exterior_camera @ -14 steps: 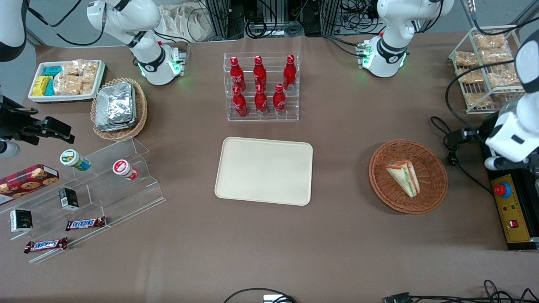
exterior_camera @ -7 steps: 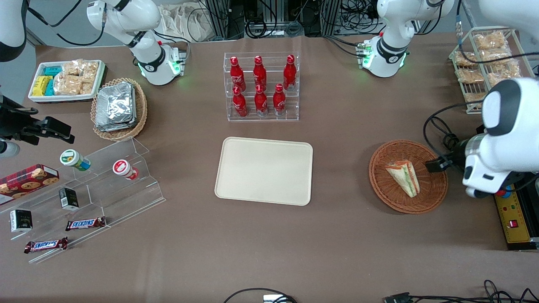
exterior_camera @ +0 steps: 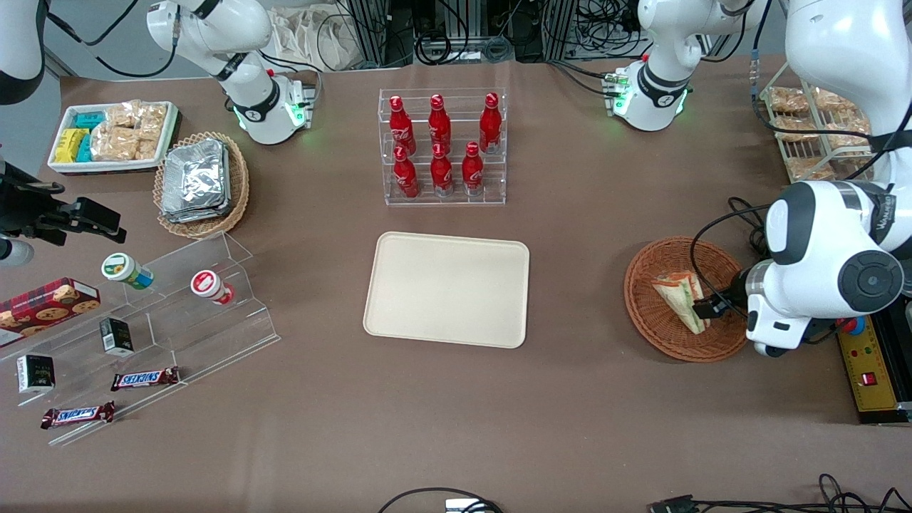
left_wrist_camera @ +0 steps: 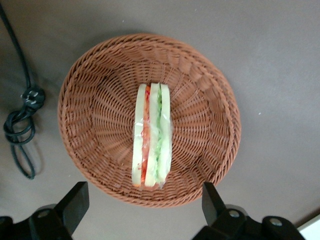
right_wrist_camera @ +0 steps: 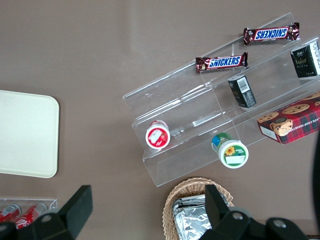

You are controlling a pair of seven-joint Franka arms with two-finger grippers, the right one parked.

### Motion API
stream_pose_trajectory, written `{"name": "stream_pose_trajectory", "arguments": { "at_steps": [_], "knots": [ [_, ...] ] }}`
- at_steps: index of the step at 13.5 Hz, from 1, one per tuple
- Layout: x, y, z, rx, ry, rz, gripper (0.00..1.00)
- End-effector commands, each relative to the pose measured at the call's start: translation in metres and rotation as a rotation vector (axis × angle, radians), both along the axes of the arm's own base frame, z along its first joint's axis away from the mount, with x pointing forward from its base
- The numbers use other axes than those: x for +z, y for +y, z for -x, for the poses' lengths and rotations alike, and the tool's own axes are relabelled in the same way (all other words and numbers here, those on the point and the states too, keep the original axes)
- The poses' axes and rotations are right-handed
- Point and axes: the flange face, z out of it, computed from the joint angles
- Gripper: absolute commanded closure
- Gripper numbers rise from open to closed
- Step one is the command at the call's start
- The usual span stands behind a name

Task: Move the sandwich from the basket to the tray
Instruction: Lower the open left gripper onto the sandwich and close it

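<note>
Front view: the sandwich (exterior_camera: 682, 300) lies in the round wicker basket (exterior_camera: 659, 335), which sits on the table toward the working arm's end, well apart from the cream tray (exterior_camera: 447, 288). The left gripper (exterior_camera: 709, 308) hangs over the basket, well above the sandwich.

Left wrist view: the gripper (left_wrist_camera: 145, 200) hovers above the basket (left_wrist_camera: 95, 100) with its fingers (left_wrist_camera: 75, 197) spread wide, holding nothing. The sandwich (left_wrist_camera: 151, 142) rests on edge in the basket's middle, untouched.
</note>
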Motion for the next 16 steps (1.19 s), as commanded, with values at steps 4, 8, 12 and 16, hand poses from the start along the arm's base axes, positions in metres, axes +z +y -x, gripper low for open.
{"name": "stream_pose_trajectory", "arguments": {
  "at_steps": [4,8,12,16],
  "knots": [
    [-0.027,-0.001,0.009,0.028,-0.038,0.017,0.00],
    [-0.056,-0.002,0.007,0.032,-0.044,0.021,0.00],
    [-0.077,-0.003,0.007,0.042,-0.018,0.034,0.00],
    [-0.094,-0.001,0.009,0.045,-0.005,0.032,0.00]
  ]
}}
